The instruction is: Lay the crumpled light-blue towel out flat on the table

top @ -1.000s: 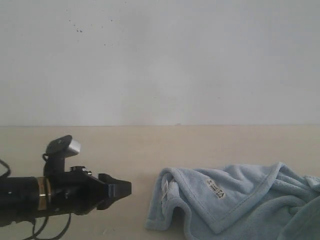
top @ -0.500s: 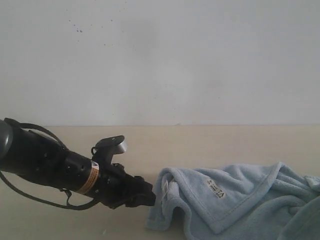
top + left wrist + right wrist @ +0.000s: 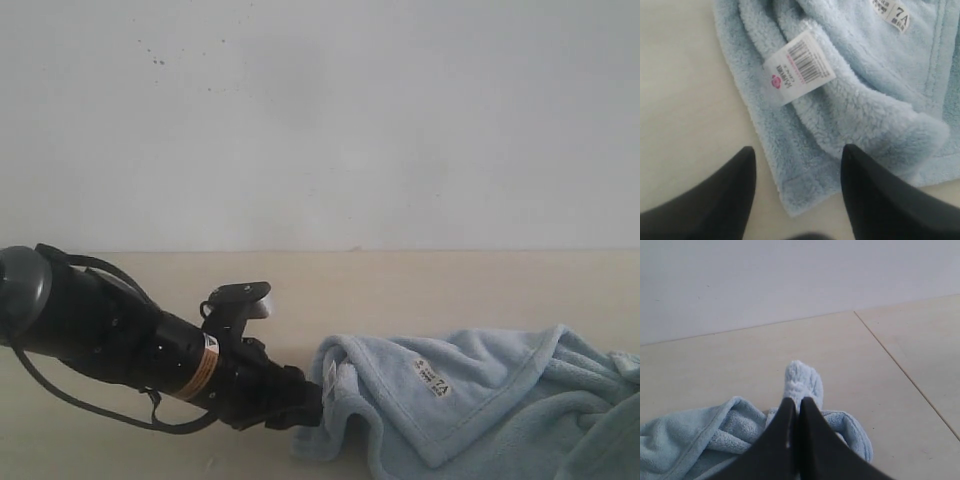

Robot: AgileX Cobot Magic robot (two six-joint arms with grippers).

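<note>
The light-blue towel [image 3: 470,400] lies crumpled on the beige table [image 3: 400,290] at the lower right of the exterior view, with a small white label [image 3: 432,377] on its folded top. My left gripper [image 3: 318,405] reaches in from the left and stands open at the towel's left corner. In the left wrist view the hemmed corner [image 3: 795,195] lies between the two black fingers [image 3: 735,180], beside a barcode tag [image 3: 799,68]. My right gripper [image 3: 799,402] is shut on a pinched fold of the towel [image 3: 802,380]; this gripper is out of the exterior view.
A plain white wall [image 3: 320,120] rises behind the table's far edge. A thin seam [image 3: 905,375] runs across the table surface in the right wrist view. Black cables [image 3: 90,400] loop under the left arm.
My left arm has swung down and to the right, from well left of the towel until its open fingers straddle the towel's left corner. The towel itself has barely shifted.
</note>
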